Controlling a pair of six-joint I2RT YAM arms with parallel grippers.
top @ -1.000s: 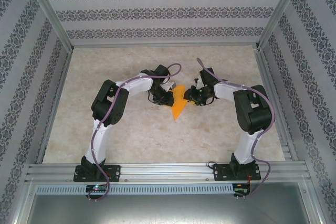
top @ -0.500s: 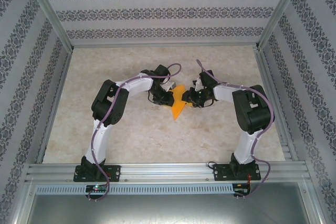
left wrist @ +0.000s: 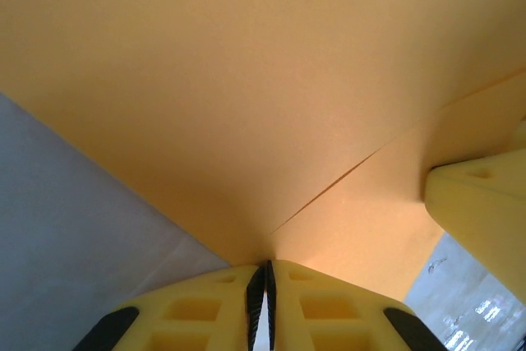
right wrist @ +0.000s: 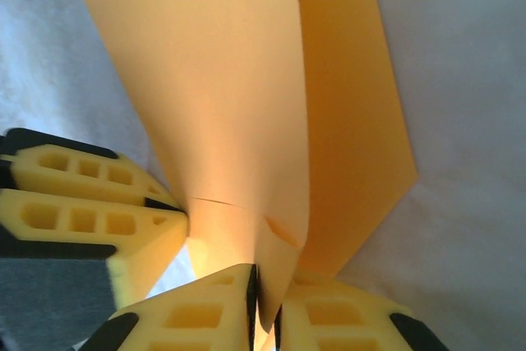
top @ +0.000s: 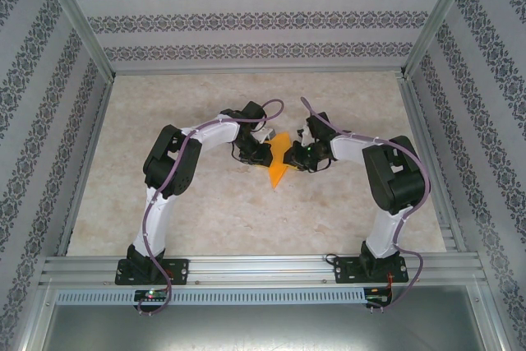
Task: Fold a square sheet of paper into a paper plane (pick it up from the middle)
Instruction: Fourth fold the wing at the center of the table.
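The orange-yellow square sheet of paper (top: 279, 163) stands folded into a narrow pointed shape like a paper plane, its tip toward the near side, resting on the table between both arms. My left gripper (top: 267, 154) is shut on its left edge. In the left wrist view the jaws (left wrist: 267, 277) pinch the paper (left wrist: 246, 80) where a crease runs up to the right. My right gripper (top: 295, 155) is shut on the right side. In the right wrist view its jaws (right wrist: 265, 306) clamp the folded layers (right wrist: 238, 80), with the left gripper's yellow fingers (right wrist: 90, 203) close by on the left.
The marbled beige table (top: 205, 219) lies under the paper, with open room in front and behind. Aluminium frame rails (top: 263, 267) run along the near edge, and patterned walls (top: 246, 22) close the back and sides.
My right gripper has moved a little left onto the paper and closed on it. The left gripper has kept its grip and the paper has barely shifted.
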